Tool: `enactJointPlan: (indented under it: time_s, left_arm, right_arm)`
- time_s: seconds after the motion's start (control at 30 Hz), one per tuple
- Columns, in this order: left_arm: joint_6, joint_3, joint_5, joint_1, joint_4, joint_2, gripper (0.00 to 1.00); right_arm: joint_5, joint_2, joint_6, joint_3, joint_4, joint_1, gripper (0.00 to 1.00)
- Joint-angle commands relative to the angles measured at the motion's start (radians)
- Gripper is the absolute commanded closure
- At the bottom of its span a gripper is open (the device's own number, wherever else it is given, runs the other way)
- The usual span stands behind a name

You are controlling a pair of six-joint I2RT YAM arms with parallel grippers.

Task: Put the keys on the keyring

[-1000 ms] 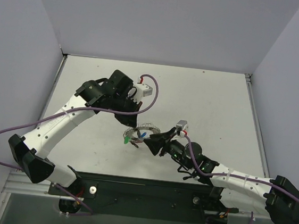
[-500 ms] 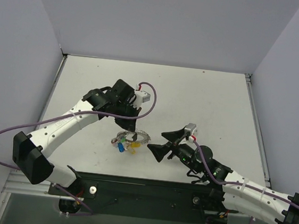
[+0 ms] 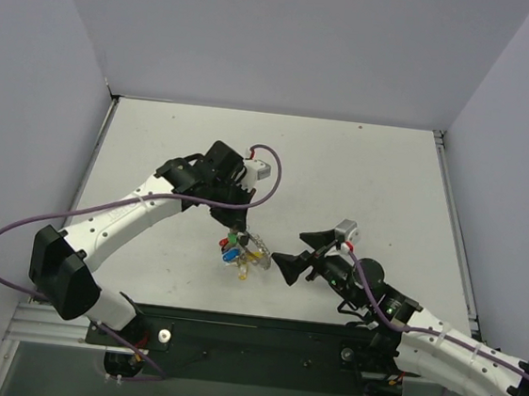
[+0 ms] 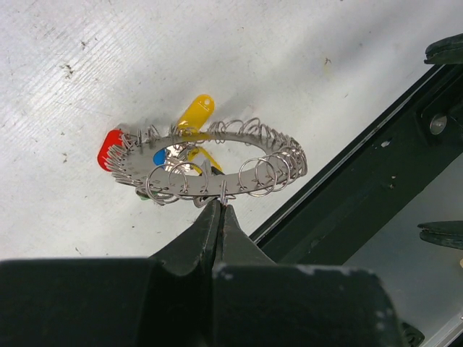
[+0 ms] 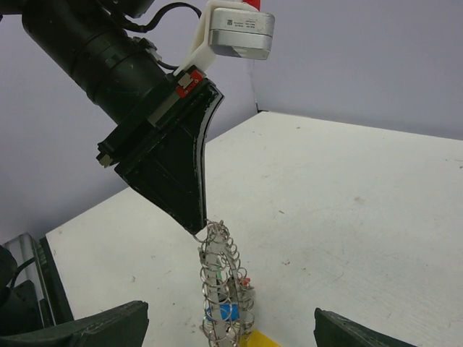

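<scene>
We are looking at the left gripper (image 4: 221, 207) pinching its two dark fingertips together on the rim of the keyring (image 4: 249, 137), catching one of the small wire loops there. In the right wrist view the ring is hanging edge-on from that tip, nearly upright, above the white table (image 3: 361, 180). We cannot tell whether its lower edge is touching the surface.

The ring is carrying the keys in a tight cluster. The yellow key (image 4: 195, 112) and red key (image 4: 110, 148) are poking out past the band, and the blue key (image 4: 159, 155) is showing through the central hole. How each one is threaded is too fine to see.

The right gripper (image 3: 288, 248) is hovering just beside the ring, spread wide and gripping nothing.
</scene>
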Motion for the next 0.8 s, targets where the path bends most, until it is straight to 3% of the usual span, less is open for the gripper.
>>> enactJointPlan:
  time_s: [0.0, 0.23, 0.4, 0.6, 0.77]
  left_arm:
    - [0.000, 0.013, -0.014, 0.003, 0.027, -0.063, 1.00]
    - [-0.020, -0.029, -0.148, 0.001, -0.058, -0.233, 1.00]
    - [-0.036, 0.022, -0.244, 0.003, -0.160, -0.270, 1.00]
    - [-0.020, 0.022, -0.216, 0.003, -0.140, -0.122, 1.00]
    - [-0.020, -0.018, -0.143, 0.003, 0.000, 0.041, 1.00]
  right_arm:
    - [0.016, -0.027, -0.031, 0.004, 0.010, -0.006, 0.00]
    - [0.009, -0.022, -0.057, 0.017, -0.003, -0.012, 0.00]
    - [0.009, -0.015, -0.056, 0.015, -0.003, -0.015, 0.00]
    - [0.011, -0.012, -0.056, 0.017, -0.019, -0.015, 0.00]
    - [0.022, -0.041, -0.050, 0.008, -0.054, -0.020, 0.00]
